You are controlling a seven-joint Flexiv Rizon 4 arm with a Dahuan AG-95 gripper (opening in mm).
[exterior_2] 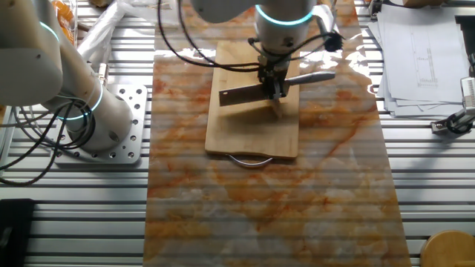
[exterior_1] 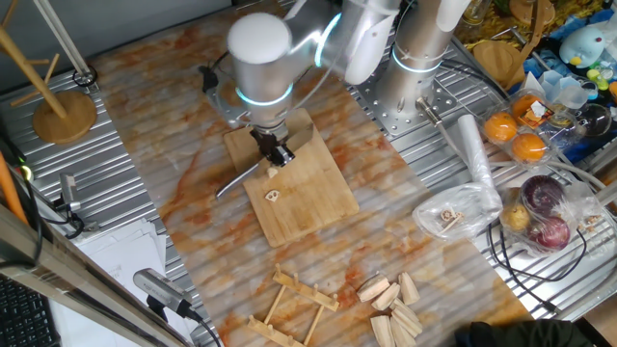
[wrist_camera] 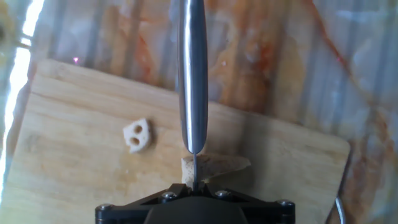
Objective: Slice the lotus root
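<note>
From one fixed view, the arm reached down from the top of the frame, its round white wrist housing hanging straight over the wooden board (exterior_1: 307, 188). The gripper (exterior_1: 279, 154) pointed down at the board's upper half and was clamped on a knife (exterior_1: 238, 179), whose metal handle trailed off toward 8 o'clock past the board's left edge. Right under the fingers sat the lotus root (exterior_1: 274, 172), small and pale. A cut slice (exterior_1: 273, 196) with holes lay at 6 o'clock from it, apart, near the board's middle. Pale wooden wedge blocks (exterior_1: 395, 301) were heaped well away at 5 o'clock from the board.

From the other fixed view, the arm came down from 12 o'clock, wrist vertical. The gripper (exterior_2: 273, 90) was closed on the knife (exterior_2: 245, 94), the dark blade running toward 9 o'clock over the board (exterior_2: 252, 137), the handle toward 3 o'clock. The lotus root (exterior_2: 277, 108) was a blurred pale stub just below the fingers, at 6 o'clock.

In the hand view, the knife's (wrist_camera: 192, 74) handle ran up the centre toward 12 o'clock, edge-on. The gripper body filled the bottom edge; its fingertips were hidden. The lotus root (wrist_camera: 217, 166) lay across the blade at its base, more showing toward 3 o'clock. The slice (wrist_camera: 137, 135) rested at 10 o'clock from it, flat on the board (wrist_camera: 74, 137).
</note>
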